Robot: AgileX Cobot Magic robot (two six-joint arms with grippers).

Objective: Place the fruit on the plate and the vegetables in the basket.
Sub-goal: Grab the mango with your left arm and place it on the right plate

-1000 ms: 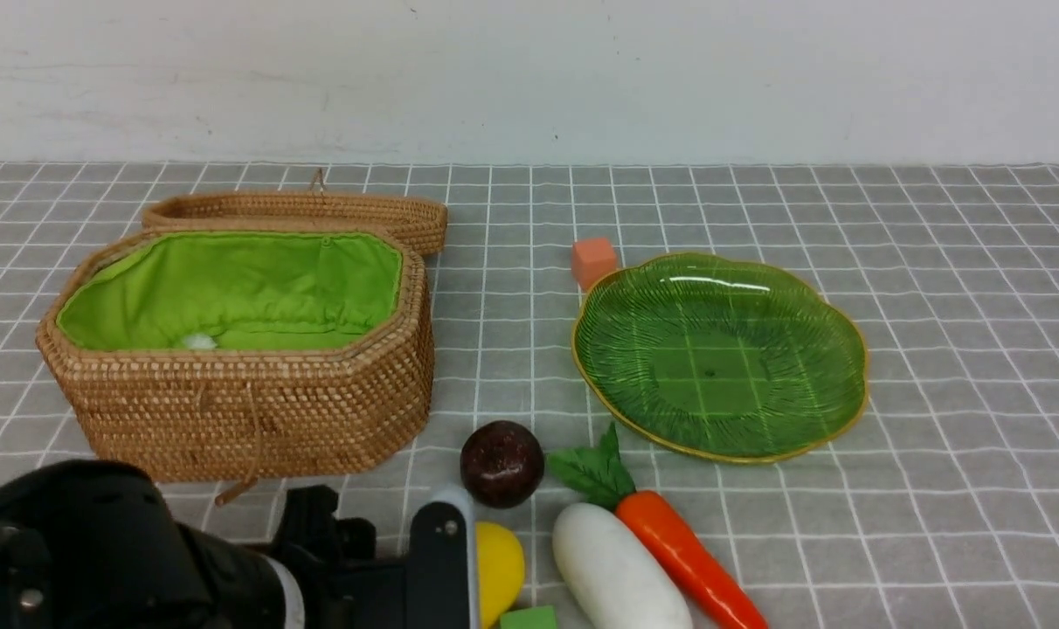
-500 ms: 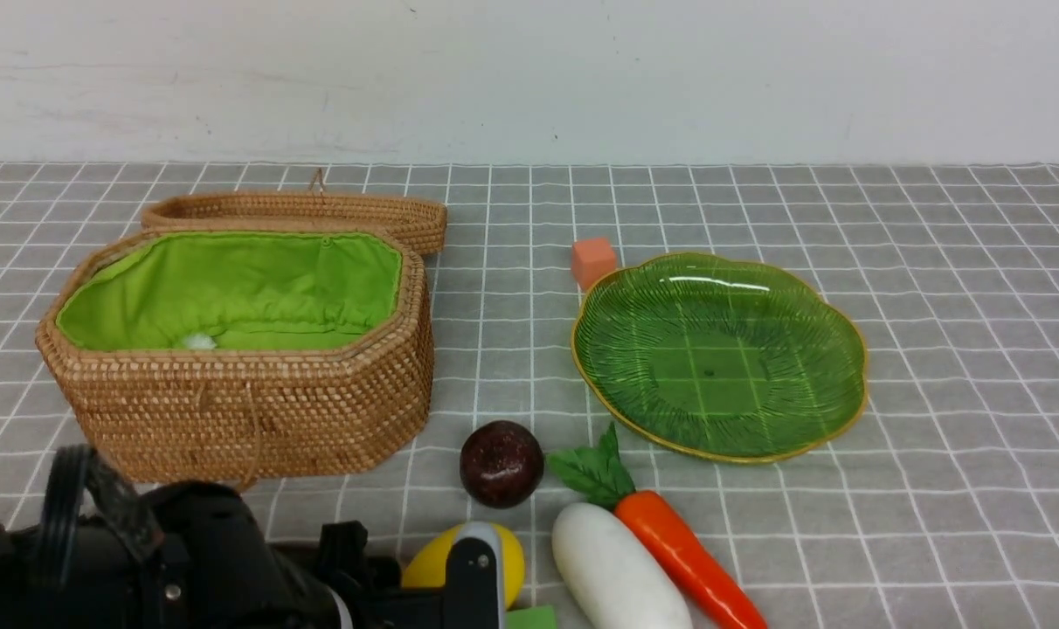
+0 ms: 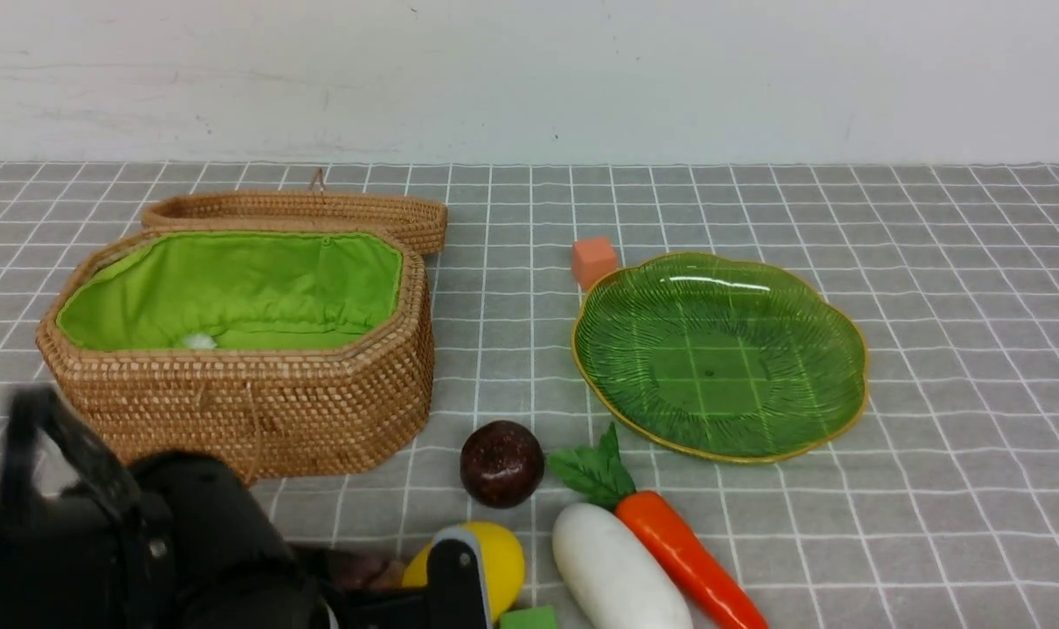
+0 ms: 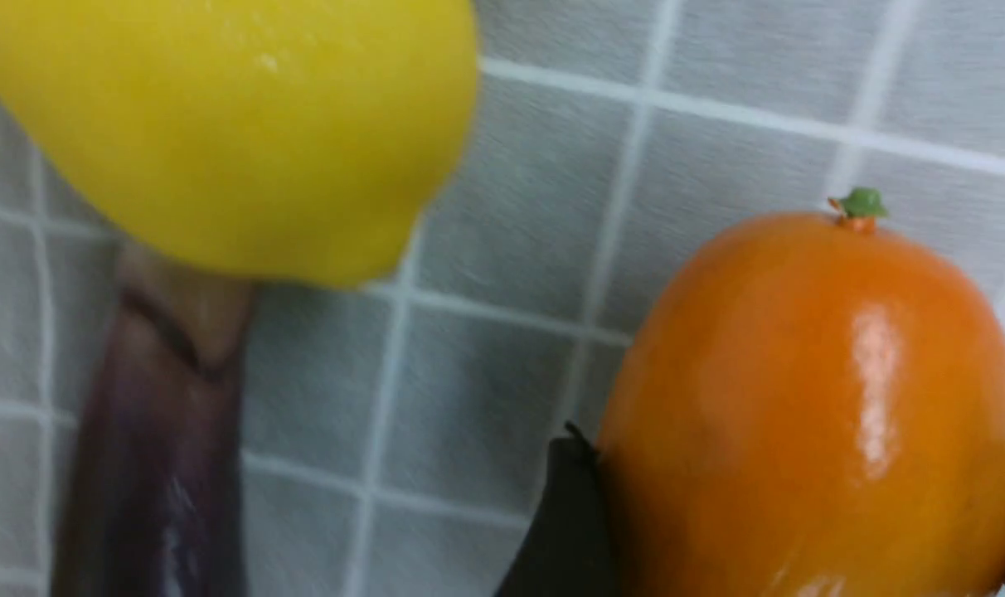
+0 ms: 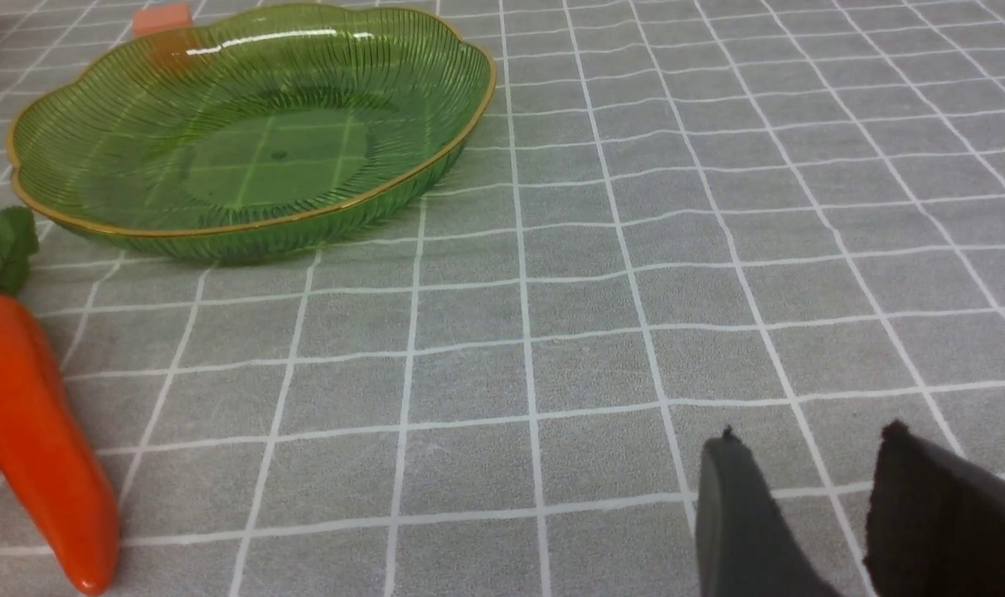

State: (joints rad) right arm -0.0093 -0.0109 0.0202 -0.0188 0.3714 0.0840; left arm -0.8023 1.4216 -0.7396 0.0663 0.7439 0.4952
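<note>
Soft, even, bright light falls from overhead, and the shadows on the desk (image 3: 931,489) are faint and hug their objects. White glare streaks the far inner side of the plate (image 3: 713,281), and a tall highlight runs down the mango (image 4: 876,373). The left wrist view is soft: the lemon (image 4: 220,124) and the eggplant (image 4: 154,464) look smeared. The left arm (image 3: 101,533), at near left, is blurred, while the right wrist view is crisp.

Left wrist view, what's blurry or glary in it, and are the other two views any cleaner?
Left wrist view: lemon and eggplant soft and smeared, mango sharper with a white glare streak. Front view: sharp, only the left arm at the near corner blurred; a highlight on the plate's far side. Right wrist view: crisp, same plate highlight.
</note>
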